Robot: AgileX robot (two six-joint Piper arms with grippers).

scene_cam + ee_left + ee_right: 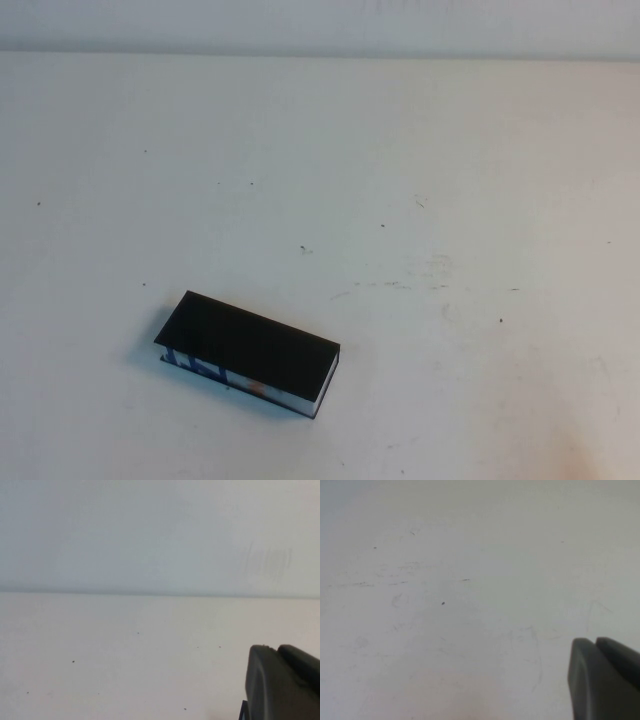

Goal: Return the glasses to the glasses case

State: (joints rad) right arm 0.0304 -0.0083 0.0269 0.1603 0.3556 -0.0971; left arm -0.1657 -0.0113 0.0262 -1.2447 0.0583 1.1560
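Observation:
The glasses case (250, 345) lies closed on the white table, left of centre and near the front, its flat black lid up and its blue, white and orange strip facing me. The glasses are not in view in any frame. Neither arm shows in the high view. In the left wrist view my left gripper (276, 649) has its two dark fingers pressed together with nothing between them, above bare table. In the right wrist view my right gripper (595, 642) is likewise shut and empty over bare table.
The white table (420, 200) carries only small dark specks and faint scuff marks (400, 285). A pale wall (320, 25) rises behind its far edge. A small dark edge (243, 711) shows beside the left fingers.

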